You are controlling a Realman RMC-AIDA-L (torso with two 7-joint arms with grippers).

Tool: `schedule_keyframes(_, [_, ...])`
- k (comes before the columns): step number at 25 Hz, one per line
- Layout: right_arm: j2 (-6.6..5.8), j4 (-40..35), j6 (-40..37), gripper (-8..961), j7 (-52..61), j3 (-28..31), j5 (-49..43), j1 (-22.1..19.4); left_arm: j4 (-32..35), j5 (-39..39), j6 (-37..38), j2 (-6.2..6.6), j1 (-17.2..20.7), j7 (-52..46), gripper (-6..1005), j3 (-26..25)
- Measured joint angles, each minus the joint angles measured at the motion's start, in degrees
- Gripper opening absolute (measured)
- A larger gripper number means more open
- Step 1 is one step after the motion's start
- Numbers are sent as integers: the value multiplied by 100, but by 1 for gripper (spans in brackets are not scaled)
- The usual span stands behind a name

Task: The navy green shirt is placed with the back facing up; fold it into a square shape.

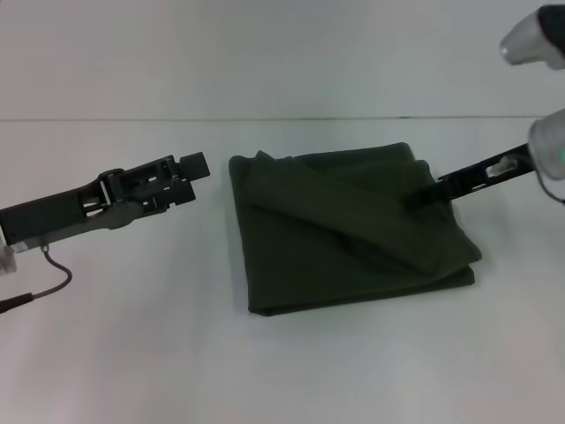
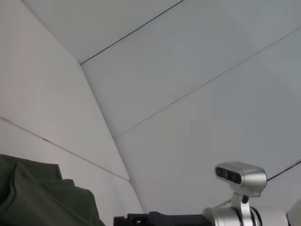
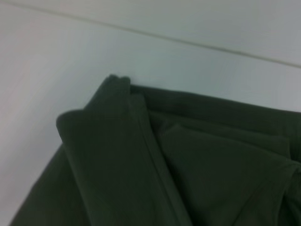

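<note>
the head view gives the whole layout: the navy green shirt [image 1: 349,230] lies in the middle of the frame on a pale, smooth white table [image 1: 132,353], already folded into a rough, slightly skewed square. its top layer is a long band of cloth that runs diagonally from the upper left corner of the bundle down toward the lower right, with soft ridges along its edges. the cloth is matte, dark olive and limp, with rounded rather than crisp corners.

the left gripper [image 1: 196,165] sits at middle left of the head view, a black angular frame on a dark arm, hanging just beside the shirt's upper left corner and apart from it. it has hold of nothing; how far its pincer stands open i cannot tell. a thin dark cable [image 1: 48,278] loops under that arm at the lower left.

the right gripper [image 1: 424,196] reaches in from the upper right as a slim black bar ending on the shirt's right-hand part, its tip dark against dark cloth. whether it pinches the fabric or only rests on it i cannot tell.

the left wrist view adds little of the table: a lump of the shirt [image 2: 42,197] at lower left, and the right arm's silver housing at lower right.

only the right wrist view shows the fabric close: the shirt [image 3: 155,165] fills the lower frame, stacked layers with a hemmed edge running diagonally and a rounded folded corner at upper left.
</note>
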Motion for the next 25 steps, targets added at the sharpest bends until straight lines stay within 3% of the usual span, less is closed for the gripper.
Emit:
schedule_keyframes(11, [327, 12, 551, 762, -20, -545, -9, 149, -49, -15, -83, -29, -18, -36, 963, -13])
schedule_keyframes(21, [391, 17, 698, 758, 146, -768, -14, 209, -51, -19, -174, -36, -31, -24, 963, -69])
schedule_keyframes(25, [415, 17, 654, 679, 169, -784, -16, 235, -52, -19, -196, -39, -43, -24, 963, -69])
